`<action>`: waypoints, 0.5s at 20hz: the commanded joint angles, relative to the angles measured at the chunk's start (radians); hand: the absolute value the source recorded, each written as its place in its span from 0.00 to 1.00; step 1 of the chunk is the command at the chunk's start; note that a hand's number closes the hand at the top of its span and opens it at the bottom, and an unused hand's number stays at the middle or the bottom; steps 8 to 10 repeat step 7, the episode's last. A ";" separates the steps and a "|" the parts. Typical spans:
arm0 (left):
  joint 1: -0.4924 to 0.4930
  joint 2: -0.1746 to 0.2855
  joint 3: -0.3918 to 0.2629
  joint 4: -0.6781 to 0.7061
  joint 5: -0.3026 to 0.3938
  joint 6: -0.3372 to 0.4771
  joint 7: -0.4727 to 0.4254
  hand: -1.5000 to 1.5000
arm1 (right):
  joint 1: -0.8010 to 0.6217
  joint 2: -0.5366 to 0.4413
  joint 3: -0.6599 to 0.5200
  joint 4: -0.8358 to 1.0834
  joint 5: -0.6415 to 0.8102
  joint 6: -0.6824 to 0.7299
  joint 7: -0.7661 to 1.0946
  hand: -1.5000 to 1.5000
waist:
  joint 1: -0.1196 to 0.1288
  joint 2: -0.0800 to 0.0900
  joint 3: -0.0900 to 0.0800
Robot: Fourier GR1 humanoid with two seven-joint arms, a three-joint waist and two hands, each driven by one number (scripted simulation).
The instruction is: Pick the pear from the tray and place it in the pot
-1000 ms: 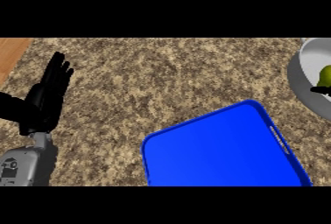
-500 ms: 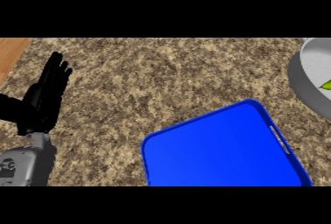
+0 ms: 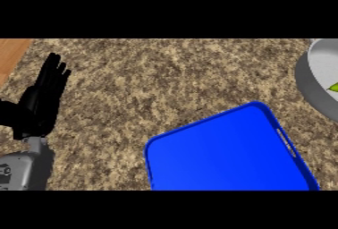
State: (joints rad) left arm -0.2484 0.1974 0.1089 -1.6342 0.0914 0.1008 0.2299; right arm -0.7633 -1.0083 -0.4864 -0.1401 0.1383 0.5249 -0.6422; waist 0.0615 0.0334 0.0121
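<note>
Black and open, the left hand (image 3: 41, 105) is resting fingers-up, holding nothing. Lower to its right the blue tray (image 3: 224, 154) is lying; far beyond, a green sliver of pear (image 3: 333, 87) is showing inside the pot (image 3: 309, 85). It is probably handling light, smooth and roll-prone, best cupped round its belly. Only speckled counter (image 3: 165, 80) is lying between.

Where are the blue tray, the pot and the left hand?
blue tray (image 3: 224, 154), head view, its bare floor.
pot (image 3: 305, 82), head view, its grey outer wall.
left hand (image 3: 41, 105), head view, its palm.
</note>
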 commanded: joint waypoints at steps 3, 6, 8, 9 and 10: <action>-0.010 -0.008 -0.001 0.013 -0.011 0.012 -0.010 0.50 | 0.041 -0.034 -0.007 -0.016 -0.009 0.129 -0.080 0.00 | -0.011 0.002 0.001; 0.007 -0.013 -0.002 0.011 -0.010 0.012 -0.011 0.50 | 0.077 -0.030 -0.003 -0.023 -0.006 0.128 -0.097 0.00 | -0.009 0.001 0.002; -0.023 -0.004 -0.004 0.003 -0.005 0.005 0.001 0.50 | 0.051 -0.039 -0.008 -0.021 -0.012 0.117 -0.058 0.00 | 0.001 0.004 0.003; -0.023 -0.004 -0.004 0.003 -0.005 0.005 0.001 0.50 | 0.051 -0.039 -0.008 -0.021 -0.012 0.117 -0.058 0.00 | 0.001 0.004 0.003; -0.023 -0.004 -0.004 0.003 -0.005 0.005 0.001 0.50 | 0.051 -0.039 -0.008 -0.021 -0.012 0.117 -0.058 0.00 | 0.001 0.004 0.003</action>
